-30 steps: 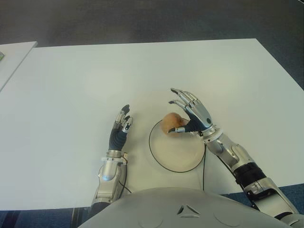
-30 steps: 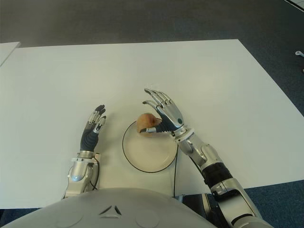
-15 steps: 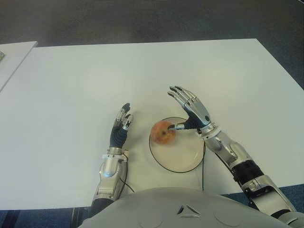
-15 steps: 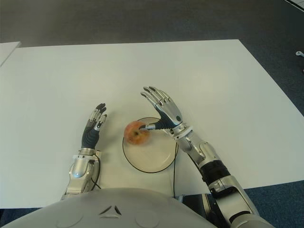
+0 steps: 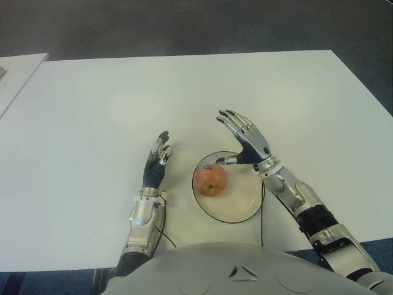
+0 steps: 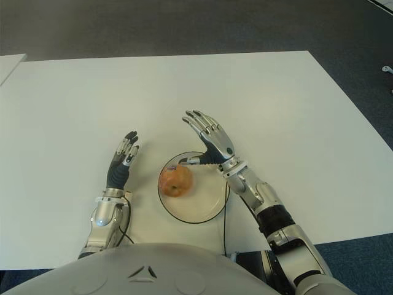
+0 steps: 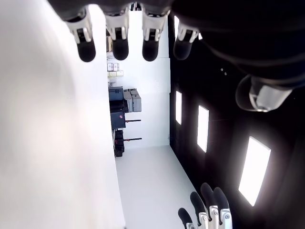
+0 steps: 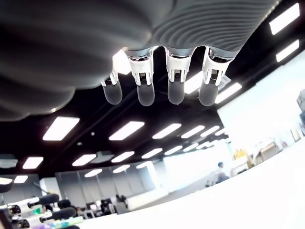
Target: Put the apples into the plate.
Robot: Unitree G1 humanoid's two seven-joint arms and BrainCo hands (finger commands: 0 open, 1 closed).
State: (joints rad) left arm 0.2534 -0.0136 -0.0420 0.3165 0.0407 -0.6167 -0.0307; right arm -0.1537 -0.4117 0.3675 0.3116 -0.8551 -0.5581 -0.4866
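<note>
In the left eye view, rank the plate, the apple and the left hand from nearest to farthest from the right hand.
Starting from the right hand, fingers spread:
1. Plate, its rim right under the thumb.
2. Apple, on the plate's left part, just past the thumb tip.
3. Left hand, above the table beyond the plate's left rim.

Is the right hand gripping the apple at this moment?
No, the right hand is open beside the apple, which sits in the plate.

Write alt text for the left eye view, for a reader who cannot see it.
An apple sits in a round plate on a white table, released by the robot's open right hand, which hovers just beyond the plate's far rim. The open left hand shows left of the plate.
</note>
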